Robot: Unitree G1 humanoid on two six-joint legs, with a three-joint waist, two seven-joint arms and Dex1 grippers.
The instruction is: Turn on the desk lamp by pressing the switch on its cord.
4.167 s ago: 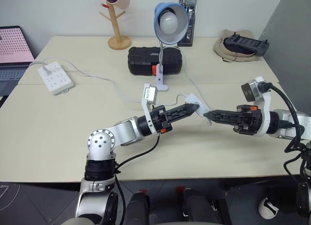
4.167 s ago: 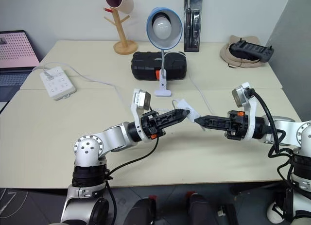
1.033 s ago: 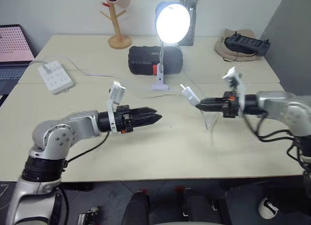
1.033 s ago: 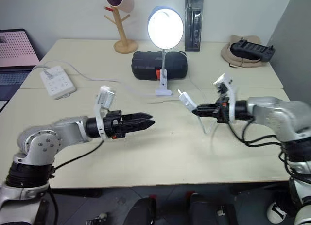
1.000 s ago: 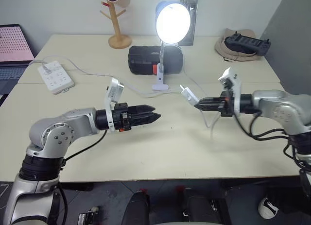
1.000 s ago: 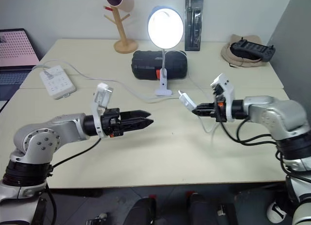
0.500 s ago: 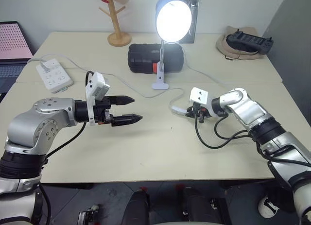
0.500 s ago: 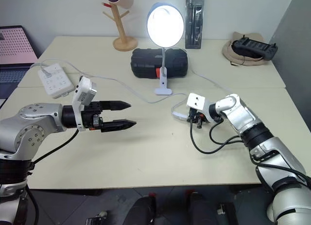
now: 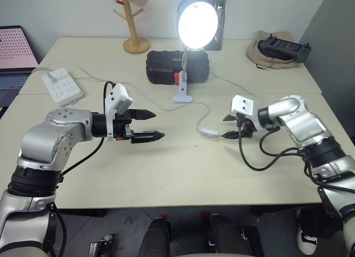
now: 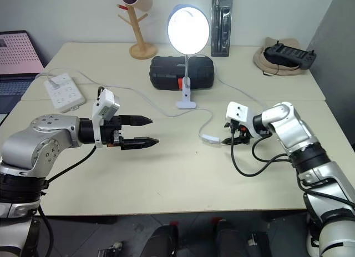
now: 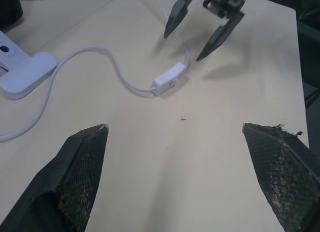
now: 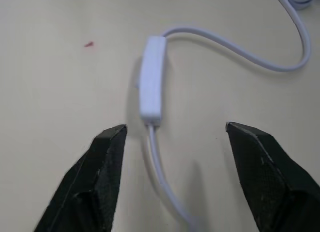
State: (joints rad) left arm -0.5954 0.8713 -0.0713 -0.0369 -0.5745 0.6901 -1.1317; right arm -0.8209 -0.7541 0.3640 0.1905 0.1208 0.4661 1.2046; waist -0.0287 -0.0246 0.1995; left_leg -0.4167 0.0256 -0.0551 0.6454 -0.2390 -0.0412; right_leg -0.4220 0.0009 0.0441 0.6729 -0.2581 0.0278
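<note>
1. My right pincer (image 9: pixel 228 127) hovers low over the desk (image 9: pixel 166 174), fingers spread wide, nothing between them.
2. The switch (image 12: pixel 151 80) lies flat on the desk just ahead of my right pincer's tips, lined up with the gap between the fingers but apart from both of them.
3. The cord (image 9: pixel 203 110) leaves the switch at both ends: one run passes back under my right pincer, the other curves off toward the lamp's base.
4. My left pincer (image 9: pixel 154 125) is held above the desk, fingers spread, empty, pointing toward my right pincer.
5. The switch is well ahead of my left pincer, between the two pincers and much closer to the right one.
6. The desk lamp (image 9: pixel 196 24) stands beyond both pincers, further from me, bulb glowing bright, shade facing me; its white base (image 9: pixel 182 97) sits on the desk between the pincers and further back.
7. A black case (image 9: pixel 176 67) lies just behind the lamp base.
8. A white power strip (image 9: pixel 62 86) sits beyond my left pincer, off to its outer side, with a plug in it.
9. A wooden mug tree (image 9: pixel 133 21) stands at the far edge, beyond my left pincer, a mug hung on top.
10. A black controller (image 9: pixel 284 47) rests on a tan cloth at the far corner beyond my right pincer.
11. A laptop (image 9: pixel 15 60) sits off the far left of my left pincer, screen lit pink.
</note>
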